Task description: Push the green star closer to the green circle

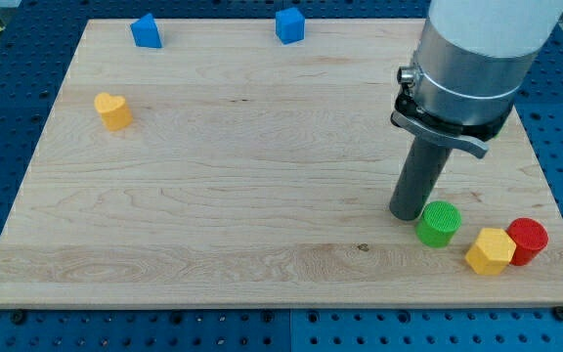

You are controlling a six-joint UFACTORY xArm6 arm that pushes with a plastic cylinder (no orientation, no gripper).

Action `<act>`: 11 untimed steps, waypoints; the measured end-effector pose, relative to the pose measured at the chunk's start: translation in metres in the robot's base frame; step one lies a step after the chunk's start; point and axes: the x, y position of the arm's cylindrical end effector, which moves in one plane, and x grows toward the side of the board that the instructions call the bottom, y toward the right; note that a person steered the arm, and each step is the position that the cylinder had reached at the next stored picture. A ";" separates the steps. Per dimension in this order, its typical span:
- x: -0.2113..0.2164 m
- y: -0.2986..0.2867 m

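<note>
The green circle [439, 223] lies on the wooden board [213, 196] at the view's lower right. My tip [406, 213] stands on the board just left of the green circle, touching or almost touching it. No green star shows anywhere in the view; the arm's body may hide part of the board at the upper right.
A yellow hexagon [490, 251] and a red circle [528, 241] lie side by side right of the green circle. A yellow heart [112, 110] lies at the left. Two blue blocks [146, 30] [289, 24] lie along the top edge.
</note>
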 end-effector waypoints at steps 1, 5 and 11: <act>-0.047 -0.035; -0.142 -0.044; -0.147 0.140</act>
